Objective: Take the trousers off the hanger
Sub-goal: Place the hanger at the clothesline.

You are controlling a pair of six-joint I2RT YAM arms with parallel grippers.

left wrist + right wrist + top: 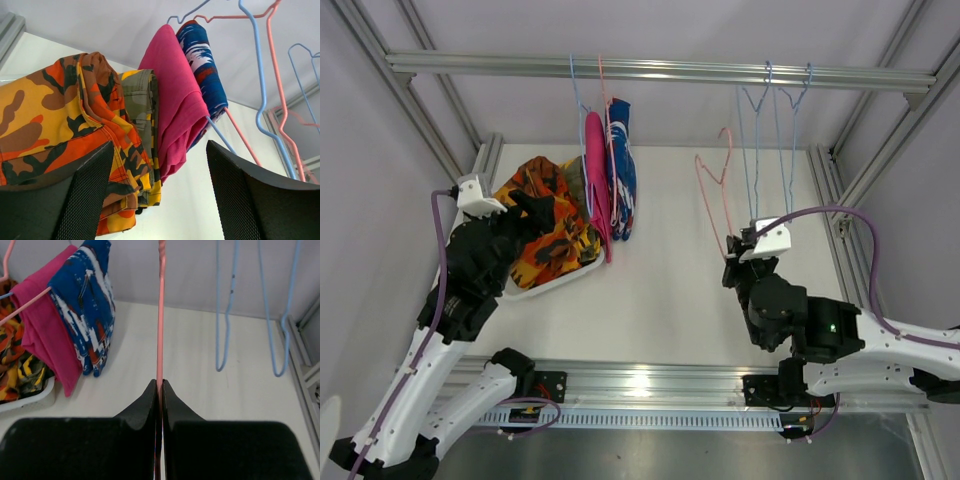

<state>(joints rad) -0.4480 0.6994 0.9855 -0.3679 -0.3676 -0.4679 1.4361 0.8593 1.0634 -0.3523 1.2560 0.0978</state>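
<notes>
We see orange camouflage trousers (555,240) in the basket (560,283), pink pair (597,190) and blue pair (623,180) unremoved beside it; left jaws open, right jaws clamp a bare hanger (160,315).

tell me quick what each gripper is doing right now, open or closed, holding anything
Left gripper: open, holding nothing.
Right gripper: closed on the pink hanger.

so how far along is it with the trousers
Done: orange camouflage trousers and a yellow-and-dark camouflage pair lie in the white basket. In hand: the right gripper is shut on an empty pink hanger; the left gripper is open over the basket. Left: the magenta pair and blue-and-white pair still hang on the rail.
</notes>
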